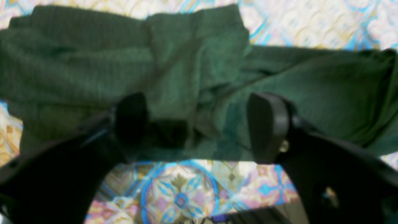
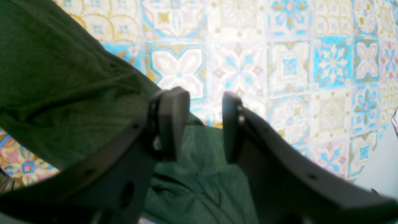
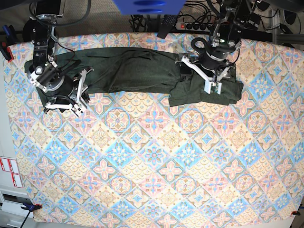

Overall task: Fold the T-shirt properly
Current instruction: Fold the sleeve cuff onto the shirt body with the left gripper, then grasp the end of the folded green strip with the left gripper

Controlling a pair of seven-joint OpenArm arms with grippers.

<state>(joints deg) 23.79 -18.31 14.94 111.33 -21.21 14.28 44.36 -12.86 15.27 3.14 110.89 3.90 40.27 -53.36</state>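
The dark olive-green T-shirt (image 3: pixel 133 71) lies stretched across the far side of the table, with a bunched, partly folded mass at its right end. My left gripper (image 3: pixel 213 85) hangs over that bunched end. In the left wrist view it (image 1: pixel 199 124) is open wide and empty above the wrinkled shirt (image 1: pixel 186 62). My right gripper (image 3: pixel 71 97) is at the shirt's left end. In the right wrist view it (image 2: pixel 202 124) is open with a narrower gap and holds nothing; shirt fabric (image 2: pixel 62 77) lies to its left and beneath it.
A tile-patterned tablecloth (image 3: pixel 152 156) covers the whole table. A power strip (image 3: pixel 194 26) and cables lie at the near left corner. A blue object (image 3: pixel 147 7) hangs at the top centre. White labels (image 3: pixel 9 171) are at the left edge.
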